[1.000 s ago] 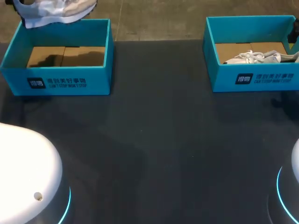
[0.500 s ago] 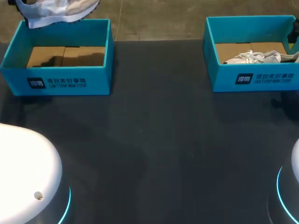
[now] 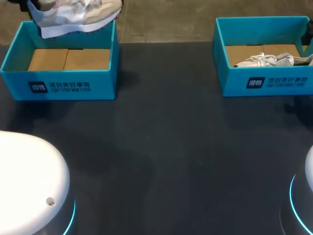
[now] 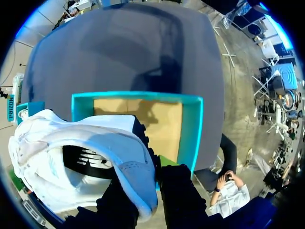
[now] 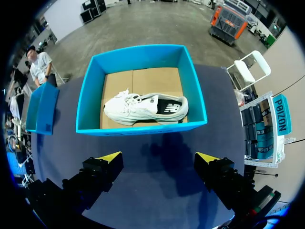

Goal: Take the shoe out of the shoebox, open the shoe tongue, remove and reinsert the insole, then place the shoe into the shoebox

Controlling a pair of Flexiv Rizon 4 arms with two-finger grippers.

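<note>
White shoe (image 3: pixel 78 17), black insole, above teal shoebox (image 3: pixel 58 85)

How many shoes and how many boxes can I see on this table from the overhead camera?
Shoes: 2, the raised shoe held up above the left shoebox, and the resting shoe lying inside the right shoebox.
Shoeboxes: 2, both teal and open.
Total: 4.

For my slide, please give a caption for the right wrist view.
Open right pincer hovers before a blue shoebox holding one white shoe.
</note>
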